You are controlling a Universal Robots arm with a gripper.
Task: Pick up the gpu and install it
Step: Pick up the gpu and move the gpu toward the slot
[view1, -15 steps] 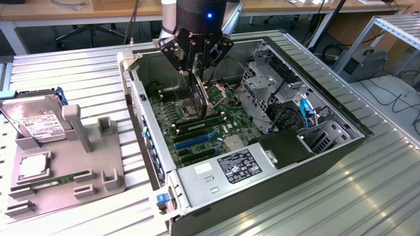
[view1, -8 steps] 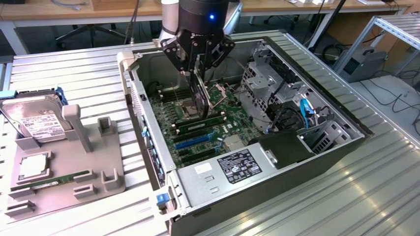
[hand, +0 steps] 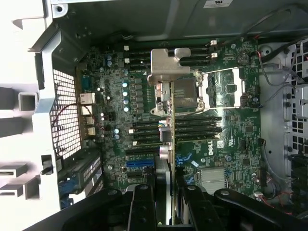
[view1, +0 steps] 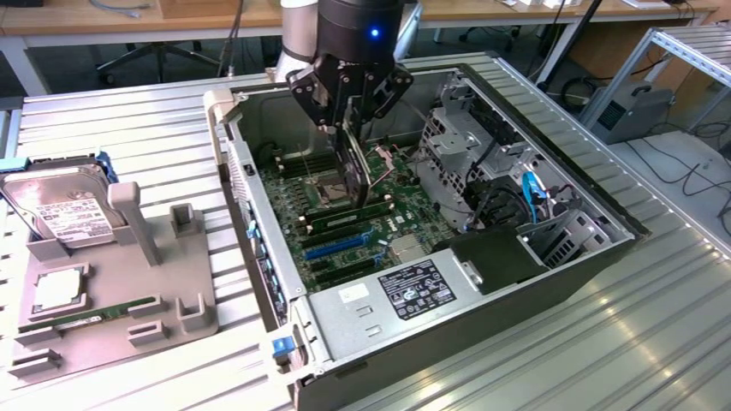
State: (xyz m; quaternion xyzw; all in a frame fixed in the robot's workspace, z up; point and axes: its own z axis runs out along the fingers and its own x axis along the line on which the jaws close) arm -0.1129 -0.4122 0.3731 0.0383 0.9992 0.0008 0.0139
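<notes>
While upright over one motherboard (view1: 400, 221), one gpu (view1: 358, 171), tight in the grip of one end effector (view1: 348, 118).

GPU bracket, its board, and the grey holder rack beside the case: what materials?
gpu bracket: bare sheet metal by the look; silvery, with folded tabs and bright glare. Its board: looks like dark circuit laminate, matte, seen as a thin edge; exact stock unclear. Holder rack: probably plastic; uniform matte grey, chunky rounded posts, no shine.
</notes>
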